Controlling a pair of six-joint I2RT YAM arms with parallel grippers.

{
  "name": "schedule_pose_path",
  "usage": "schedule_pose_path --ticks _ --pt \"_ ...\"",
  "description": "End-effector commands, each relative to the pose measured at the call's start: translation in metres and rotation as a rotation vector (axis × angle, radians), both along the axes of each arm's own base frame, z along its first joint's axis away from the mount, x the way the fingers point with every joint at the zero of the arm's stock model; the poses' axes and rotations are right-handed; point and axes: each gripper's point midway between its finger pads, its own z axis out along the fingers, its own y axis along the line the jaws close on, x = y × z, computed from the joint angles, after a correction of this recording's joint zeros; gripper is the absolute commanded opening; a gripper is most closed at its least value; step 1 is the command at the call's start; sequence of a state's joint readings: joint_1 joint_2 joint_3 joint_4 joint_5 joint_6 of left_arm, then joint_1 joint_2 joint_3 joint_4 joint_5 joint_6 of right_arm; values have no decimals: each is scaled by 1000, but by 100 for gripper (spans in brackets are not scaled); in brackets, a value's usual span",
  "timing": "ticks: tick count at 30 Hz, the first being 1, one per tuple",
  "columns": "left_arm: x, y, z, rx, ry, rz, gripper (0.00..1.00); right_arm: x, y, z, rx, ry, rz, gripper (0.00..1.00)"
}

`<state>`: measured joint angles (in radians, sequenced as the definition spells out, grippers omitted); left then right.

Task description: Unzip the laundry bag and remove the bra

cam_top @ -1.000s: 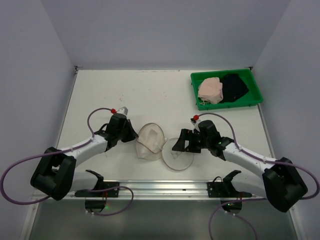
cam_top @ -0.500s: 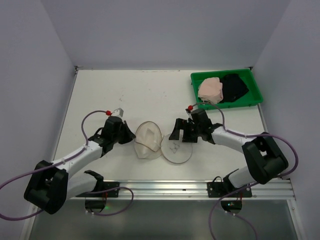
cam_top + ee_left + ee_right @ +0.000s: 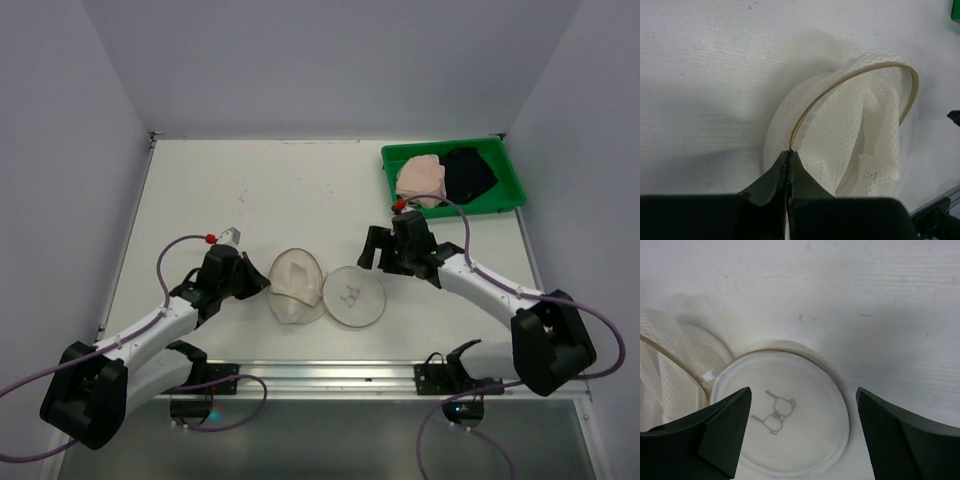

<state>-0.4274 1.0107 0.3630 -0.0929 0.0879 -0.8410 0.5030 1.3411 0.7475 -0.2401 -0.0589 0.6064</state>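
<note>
- Laundry bag (image 3: 295, 285) lies near the front edge of the white table (image 3: 250, 190), between the two arms. It is unzipped and its mouth gapes open.
- Green tray (image 3: 460, 207) sits at the far right corner, well apart from the bag. It holds a peach padded garment (image 3: 420, 180) and a black garment (image 3: 468, 170).
- Flat circular face (image 3: 352, 296) of the bag is folded out onto the table just beside the body, with its bra pictogram (image 3: 775, 415) facing up.
- Left gripper (image 3: 790, 155) is clenched on the tan zip rim (image 3: 850, 82) and props the mouth open.
- Right gripper (image 3: 804, 395) is released, jaws spread wide and grasping nothing. It hovers near the face, on its far side.
- Interior: only mesh shows; no bra can be made out inside.
- Step in hand, by judgement: unzipping is done and removal is at issue. Whether the peach garment is the bra cannot be told.
- Next move calls for the left grip to hold the rim steady while the right gripper comes down to the right edge of the flat face and closes there.
</note>
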Motion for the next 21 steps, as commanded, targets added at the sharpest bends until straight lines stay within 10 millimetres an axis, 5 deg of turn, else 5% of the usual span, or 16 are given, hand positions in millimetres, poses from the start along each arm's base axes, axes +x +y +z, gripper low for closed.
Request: schedule_pose_path --ticks 1,9,16,21 --pt "8 0 9 -31 -33 40 0 -33 -34 -21 -77 83 -124 85" --pt "8 0 8 -28 -31 42 0 -68 -33 -50 -42 193 -115 78" --pt "7 0 7 -26 -29 32 0 -71 -18 -66 -45 236 -76 70" --pt "7 0 8 -27 -34 32 0 -75 -8 -77 -48 274 -59 55"
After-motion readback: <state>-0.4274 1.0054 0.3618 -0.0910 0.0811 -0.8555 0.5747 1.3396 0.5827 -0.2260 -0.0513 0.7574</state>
